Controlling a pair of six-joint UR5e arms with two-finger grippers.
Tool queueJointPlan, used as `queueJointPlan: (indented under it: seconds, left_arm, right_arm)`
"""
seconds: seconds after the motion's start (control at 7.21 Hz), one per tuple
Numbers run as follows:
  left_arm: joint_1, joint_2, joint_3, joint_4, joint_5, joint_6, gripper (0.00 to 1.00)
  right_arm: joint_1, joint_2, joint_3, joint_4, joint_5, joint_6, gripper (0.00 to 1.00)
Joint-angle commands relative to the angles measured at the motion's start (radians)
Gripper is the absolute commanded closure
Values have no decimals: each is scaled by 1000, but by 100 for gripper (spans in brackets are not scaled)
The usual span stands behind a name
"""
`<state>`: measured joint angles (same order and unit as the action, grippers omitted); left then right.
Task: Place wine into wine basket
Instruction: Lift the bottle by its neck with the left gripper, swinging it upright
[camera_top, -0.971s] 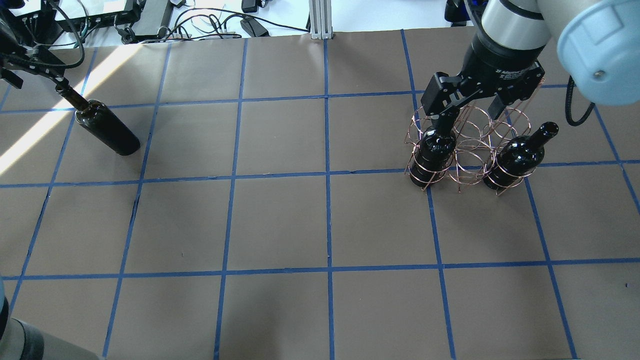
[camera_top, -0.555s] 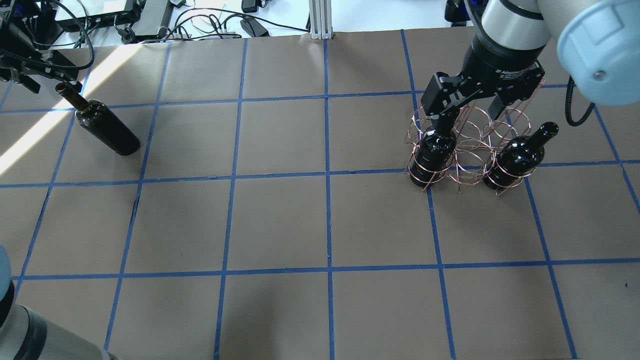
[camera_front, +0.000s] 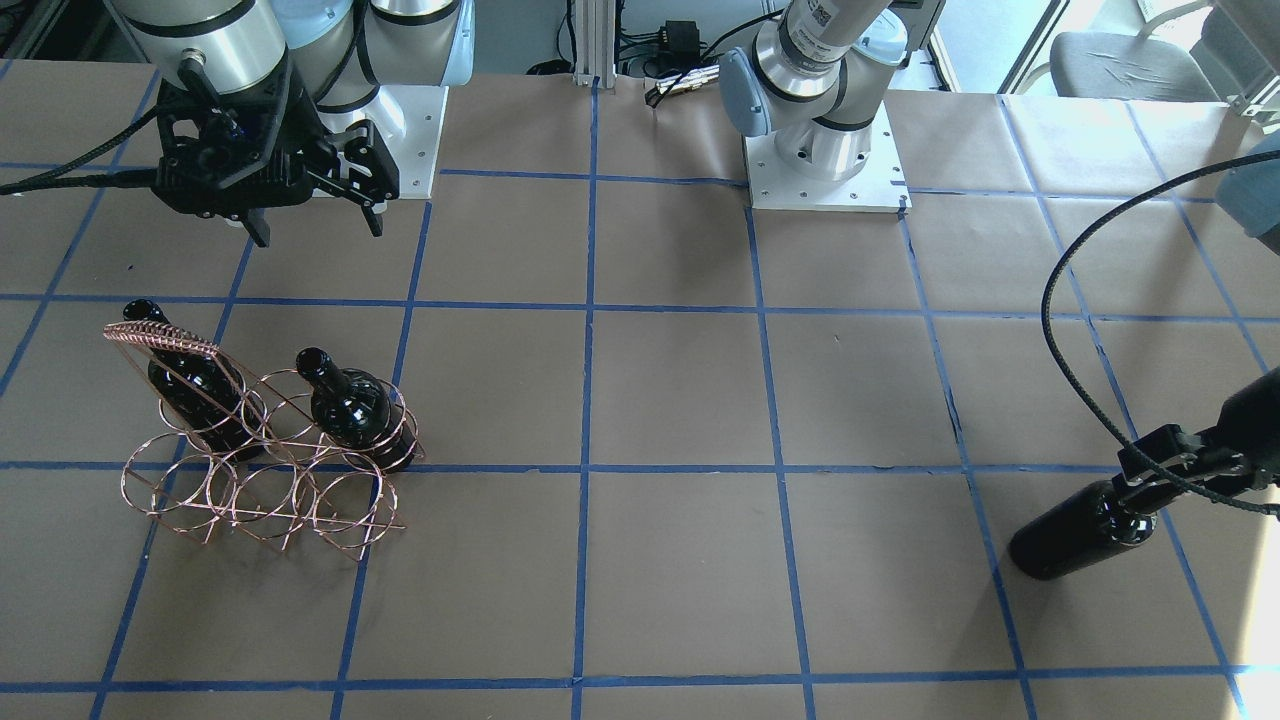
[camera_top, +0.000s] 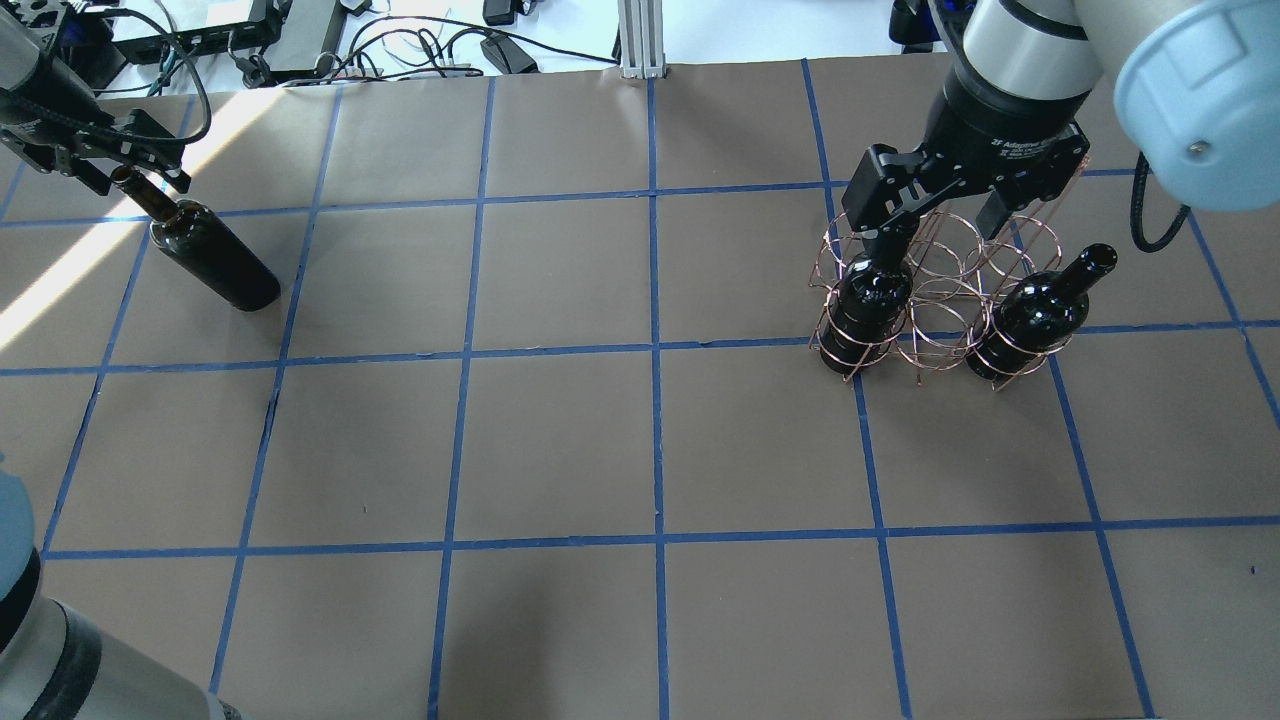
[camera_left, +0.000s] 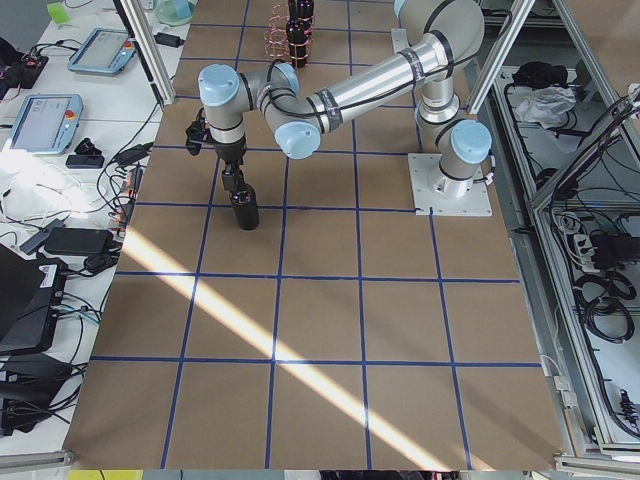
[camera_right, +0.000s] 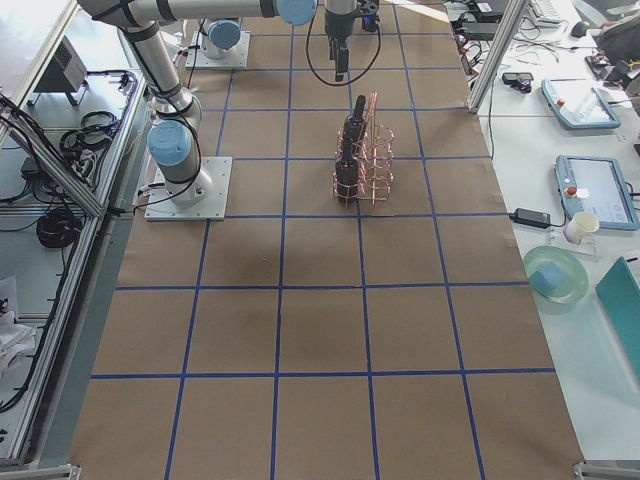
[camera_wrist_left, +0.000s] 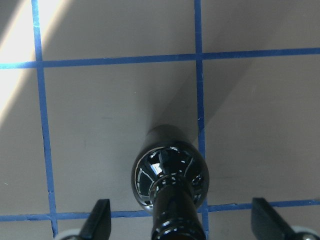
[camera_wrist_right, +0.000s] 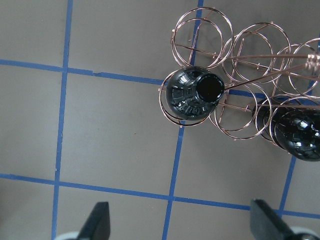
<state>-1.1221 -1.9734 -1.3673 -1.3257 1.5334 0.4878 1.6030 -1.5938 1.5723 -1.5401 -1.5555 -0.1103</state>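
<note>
My left gripper straddles the neck of the wine, fingers spread, not clamped. The bottle stands well apart from the wine basket. My right gripper hangs unclenched above the basket.

I work over a tabletop covered in brown paper, ruled into squares by blue tape. A slanting band of sunlight crosses it. A white bench flanks one side, carrying pendant screens, cables and a paper cup. A grey chair stands beyond one corner. An aluminium post rises at the far edge's middle.
</note>
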Motion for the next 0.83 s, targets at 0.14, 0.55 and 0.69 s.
queueJointPlan:
  seconds: [0.14,0.55,0.69]
  left_arm:
    - [-1,-1,-6,11,5,8,73]
    - [-1,1,-6,14,-1,9,100]
    - [-1,1,-6,14,1,11,100]
  right_arm:
    - [0,0,0,0,0,1,0]
    - [0,0,0,0,0,1,0]
    - [0,0,0,0,0,1,0]
